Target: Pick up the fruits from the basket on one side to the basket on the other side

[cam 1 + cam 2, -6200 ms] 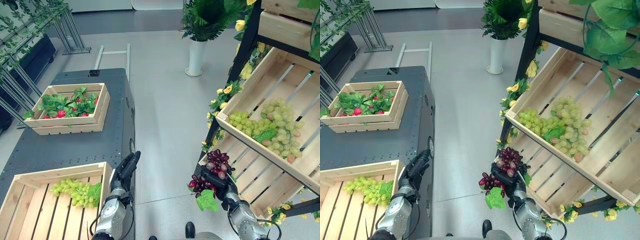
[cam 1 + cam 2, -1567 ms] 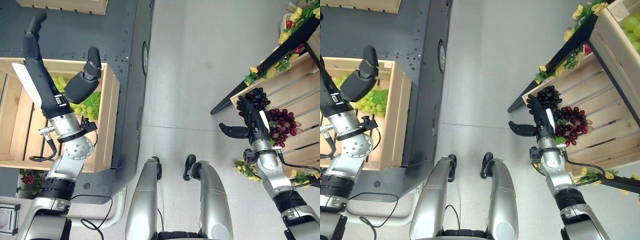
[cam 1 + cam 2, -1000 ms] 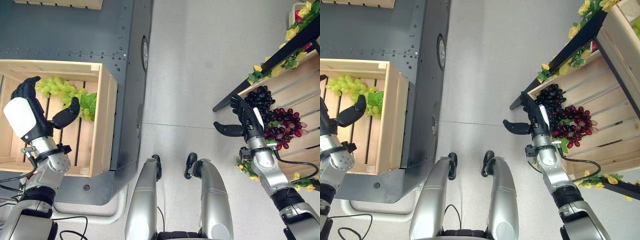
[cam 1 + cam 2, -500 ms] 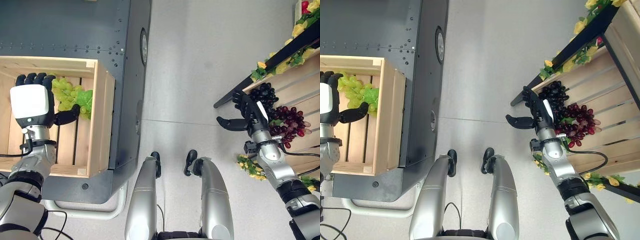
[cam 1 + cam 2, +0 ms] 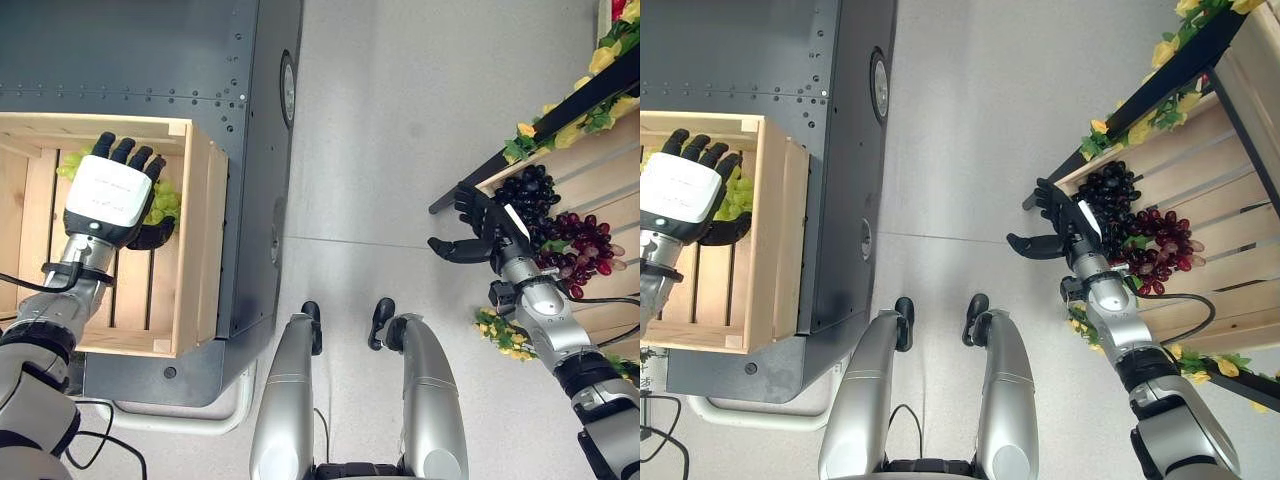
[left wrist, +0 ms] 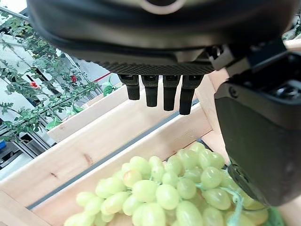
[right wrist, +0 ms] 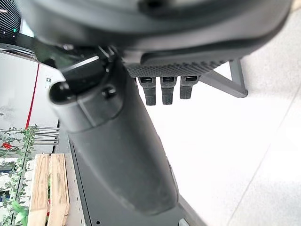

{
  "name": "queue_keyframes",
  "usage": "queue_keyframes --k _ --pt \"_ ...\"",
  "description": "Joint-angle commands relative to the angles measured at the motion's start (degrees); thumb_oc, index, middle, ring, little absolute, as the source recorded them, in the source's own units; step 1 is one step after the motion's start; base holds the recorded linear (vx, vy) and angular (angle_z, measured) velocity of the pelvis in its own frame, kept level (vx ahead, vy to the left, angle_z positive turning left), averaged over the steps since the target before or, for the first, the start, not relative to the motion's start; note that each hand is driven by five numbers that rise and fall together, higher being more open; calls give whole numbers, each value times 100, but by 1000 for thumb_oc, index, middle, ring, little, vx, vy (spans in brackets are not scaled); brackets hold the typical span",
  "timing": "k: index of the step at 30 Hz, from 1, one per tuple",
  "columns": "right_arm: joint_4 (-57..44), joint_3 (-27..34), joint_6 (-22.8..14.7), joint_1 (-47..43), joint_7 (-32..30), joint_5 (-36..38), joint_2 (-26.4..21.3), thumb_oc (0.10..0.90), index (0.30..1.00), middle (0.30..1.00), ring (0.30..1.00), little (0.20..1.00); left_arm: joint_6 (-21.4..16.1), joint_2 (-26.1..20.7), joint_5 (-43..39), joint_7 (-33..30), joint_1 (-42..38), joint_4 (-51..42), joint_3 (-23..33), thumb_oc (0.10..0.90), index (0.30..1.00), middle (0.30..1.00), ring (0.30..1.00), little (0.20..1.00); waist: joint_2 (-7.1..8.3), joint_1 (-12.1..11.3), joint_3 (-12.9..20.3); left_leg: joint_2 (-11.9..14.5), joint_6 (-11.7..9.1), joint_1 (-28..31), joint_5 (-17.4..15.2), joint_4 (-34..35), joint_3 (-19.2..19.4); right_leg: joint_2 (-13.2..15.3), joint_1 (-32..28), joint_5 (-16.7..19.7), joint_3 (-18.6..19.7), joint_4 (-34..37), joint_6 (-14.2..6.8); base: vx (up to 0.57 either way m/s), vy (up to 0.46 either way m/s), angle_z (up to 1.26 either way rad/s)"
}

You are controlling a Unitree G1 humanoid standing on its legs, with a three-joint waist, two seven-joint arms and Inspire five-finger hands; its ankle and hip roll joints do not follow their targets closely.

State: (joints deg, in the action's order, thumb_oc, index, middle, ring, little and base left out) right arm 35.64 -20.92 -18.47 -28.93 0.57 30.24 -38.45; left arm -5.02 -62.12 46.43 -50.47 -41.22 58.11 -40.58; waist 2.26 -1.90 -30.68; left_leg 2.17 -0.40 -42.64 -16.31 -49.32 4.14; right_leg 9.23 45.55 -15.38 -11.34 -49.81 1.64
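left hand (image 5: 108, 190), fingers straight and spread, hovers palm-down over the green grapes (image 6: 164, 193) in the wooden crate (image 5: 195, 250) at 9 o'clock. we note right hand (image 5: 487, 232) splayed, holding nothing, beside purple grapes (image 5: 560, 240) at 3 o'clock.

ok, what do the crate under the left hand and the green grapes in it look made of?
Slatted crate: pale unfinished wood, going by visible grain and matte plank walls. Green grape bunch: smooth, slightly glossy and uniform, so probably plastic imitation, though real fruit can't be ruled out. The left hand hovers open over it.
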Motion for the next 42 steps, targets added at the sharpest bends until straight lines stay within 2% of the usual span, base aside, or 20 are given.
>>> queue_keyframes --k 1,5,14,21,27,34,42 --pt "-354 227 -750 -161 112 395 -781 800 900 900 900 900 373 -627 -520 -478 -212 64 514 800 900 900 900 900 -451 6 89 -228 318 390 226 778 519 -158 -689 110 -222 487 29 0 0 0" --pt "-293 294 -810 -66 140 420 -786 800 900 900 900 900 300 -732 -567 -672 -26 178 797 800 900 900 900 900 -474 -26 89 -250 315 377 221 770 515 -143 -684 97 -243 482 47 0 0 0" --pt "-403 243 -736 42 72 263 -696 800 900 900 900 900 -214 -835 -780 -1519 274 238 1450 800 900 900 900 900 -510 -80 89 -280 302 435 223 788 486 -95 -733 26 -284 425 99 0 0 0" --pt "-402 225 -661 -18 116 340 -628 800 900 900 900 900 -378 -829 -614 -1470 448 306 1611 800 900 900 900 900 -532 -104 89 -293 289 476 196 744 474 -81 -787 -19 -298 390 126 0 -7 1" --pt "-386 175 -525 -124 226 372 -615 800 900 900 900 900 -628 -719 85 -1116 378 234 1248 800 900 900 900 900 -523 -97 89 -265 299 463 198 726 492 -77 -785 -29 -311 357 131 0 0 0" --pt "-252 145 -589 -193 425 558 -745 800 900 900 900 900 -461 -777 -60 -555 110 304 774 800 900 900 900 900 -506 -64 89 -219 325 368 197 674 497 -101 -687 18 -293 348 105 0 0 0" --pt "-147 53 -607 -290 487 559 -860 800 900 900 900 900 -316 -733 596 -212 -336 136 221 800 900 900 900 900 -464 -20 89 -177 337 267 214 651 512 -113 -603 90 -289 377 59 -1 12 2"
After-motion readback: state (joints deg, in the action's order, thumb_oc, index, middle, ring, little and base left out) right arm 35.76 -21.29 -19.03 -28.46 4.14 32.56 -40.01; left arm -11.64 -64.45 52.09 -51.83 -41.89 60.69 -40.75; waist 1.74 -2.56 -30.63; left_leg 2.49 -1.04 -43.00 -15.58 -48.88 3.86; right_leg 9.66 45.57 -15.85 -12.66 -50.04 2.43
